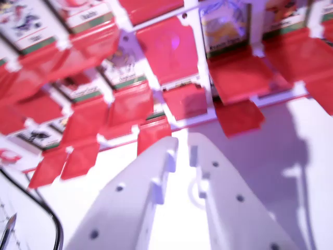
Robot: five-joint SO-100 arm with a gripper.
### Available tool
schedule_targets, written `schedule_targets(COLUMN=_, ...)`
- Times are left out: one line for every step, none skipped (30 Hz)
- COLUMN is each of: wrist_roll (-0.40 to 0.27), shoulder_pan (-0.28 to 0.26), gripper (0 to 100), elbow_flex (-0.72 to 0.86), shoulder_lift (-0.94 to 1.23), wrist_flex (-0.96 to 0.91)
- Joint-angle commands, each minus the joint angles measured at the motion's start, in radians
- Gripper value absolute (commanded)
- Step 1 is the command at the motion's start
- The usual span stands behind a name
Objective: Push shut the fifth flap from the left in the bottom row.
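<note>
White table point(291, 172) below a blurred board of red flaps point(171, 49); white pincer point(182, 148) slightly spread, gripping nothing, just under the bottom row.

My end effector point(182, 148) hangs slightly parted — tips just below a blurred row of open red flaps point(156, 133).

Flaps point(171, 47) are all showing bright red on a white frame point(193, 78), gripper point(183, 151) is looking plain white, cable point(36, 200) is black, and the blurry cards point(221, 26) are maybe showing green strips under colourful art
</note>
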Motion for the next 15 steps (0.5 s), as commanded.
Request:
schedule_targets(wrist_roll=-0.014, shoulder_pan=0.006, gripper=2, elbow_flex=0.009, shoulder_lift=0.235, wrist_flex=0.020)
schedule_targets(wrist_roll=-0.018, shoulder_pan=0.006, gripper=2, elbow_flex=0.021, shoulder_lift=0.256, wrist_flex=0.034)
schedule_targets(wrist_roll=-0.021, shoulder_pan=0.006, gripper=2, elbow_flex=0.034, shoulder_lift=0.279, wrist_flex=0.051)
schedule_targets(wrist_roll=-0.021, shoulder_pan=0.006, gripper=2, elbow_flex=0.044, shoulder_lift=0.302, wrist_flex=0.067)
schedule_targets(wrist_roll=-0.023, shoulder_pan=0.006, gripper=2, elbow_flex=0.058, shoulder_lift=0.327, wrist_flex=0.081)
schedule_targets(wrist_roll=-0.023, shoulder_pan=0.005, gripper=2, elbow_flex=0.072, shoulder_lift=0.351, wrist_flex=0.095)
schedule_targets(wrist_roll=-0.023, shoulder_pan=0.005, gripper=2, elbow_flex=0.086, shoulder_lift=0.377, wrist_flex=0.109)
schedule_targets(wrist_roll=-0.023, shoulder_pan=0.005, gripper=2, elbow_flex=0.098, shoulder_lift=0.402, wrist_flex=0.123)
schedule_targets(wrist_roll=-0.023, shoulder_pan=0.003, gripper=2, elbow_flex=0.110, shoulder_lift=0.426, wrist_flex=0.135)
schedule_targets(wrist_roll=-0.028, shoulder_pan=0.002, gripper=2, elbow_flex=0.123, shoulder_lift=0.453, wrist_flex=0.150)
schedule_targets(wrist_roll=-0.031, shoulder_pan=0.002, gripper=2, elbow_flex=0.135, shoulder_lift=0.477, wrist_flex=0.163)
schedule_targets(wrist_roll=-0.035, shoulder_pan=0.000, gripper=2, elbow_flex=0.146, shoulder_lift=0.503, wrist_flex=0.175)
schedule_targets(wrist_roll=-0.038, shoulder_pan=-0.002, gripper=2, elbow_flex=0.155, shoulder_lift=0.529, wrist_flex=0.187)
schedule_targets(wrist_roll=-0.038, shoulder_pan=-0.002, gripper=2, elbow_flex=0.166, shoulder_lift=0.555, wrist_flex=0.195)
schedule_targets(wrist_roll=-0.040, shoulder_pan=-0.002, gripper=2, elbow_flex=0.176, shoulder_lift=0.581, wrist_flex=0.198)
